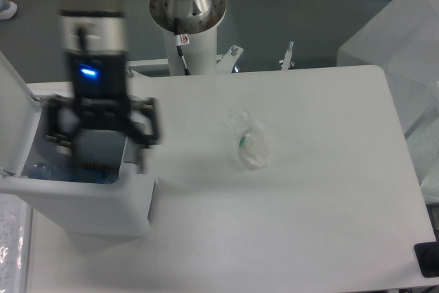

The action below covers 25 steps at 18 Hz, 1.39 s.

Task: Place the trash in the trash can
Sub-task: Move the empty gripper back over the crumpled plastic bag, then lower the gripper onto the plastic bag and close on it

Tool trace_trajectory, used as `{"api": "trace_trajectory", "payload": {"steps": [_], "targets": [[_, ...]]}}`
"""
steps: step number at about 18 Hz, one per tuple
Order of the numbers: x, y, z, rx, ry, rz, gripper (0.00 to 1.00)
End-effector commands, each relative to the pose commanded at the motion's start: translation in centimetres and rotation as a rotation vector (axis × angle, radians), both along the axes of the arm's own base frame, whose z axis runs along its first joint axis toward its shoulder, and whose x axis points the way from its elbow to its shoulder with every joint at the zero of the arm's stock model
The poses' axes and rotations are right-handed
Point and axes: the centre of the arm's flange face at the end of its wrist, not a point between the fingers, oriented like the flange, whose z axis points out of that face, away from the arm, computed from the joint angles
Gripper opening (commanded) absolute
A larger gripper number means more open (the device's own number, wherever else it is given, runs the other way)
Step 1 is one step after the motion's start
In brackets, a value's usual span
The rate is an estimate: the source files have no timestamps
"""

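Blue-labelled clear plastic bottle (51,169) lies inside the white boxy trash can (103,204); the gripper (99,149) above is open. Next: fetch the crumpled clear wrapper (248,142).

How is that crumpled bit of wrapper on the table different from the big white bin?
The wrapper is small, see-through and crumpled, with a green spot; the bin is far larger, boxy and solid white. The wrapper lies loose out on the table; the bin stands at the table's left, lid open, with the claw over its opening. Both rest on the same table.
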Motion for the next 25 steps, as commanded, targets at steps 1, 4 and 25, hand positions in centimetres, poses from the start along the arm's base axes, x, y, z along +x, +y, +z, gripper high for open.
{"api": "trace_trajectory", "payload": {"steps": [1, 4, 25], "targets": [[-1.9, -1.3, -1.0, -0.013, -0.013, 0.036, 1.0], [-5.4, -4.2, -3.8, -0.094, 0.005, 0.007, 1.0], [-4.8, -13.7, -22.8, -0.481, -0.184, -0.093, 1.0]]}}
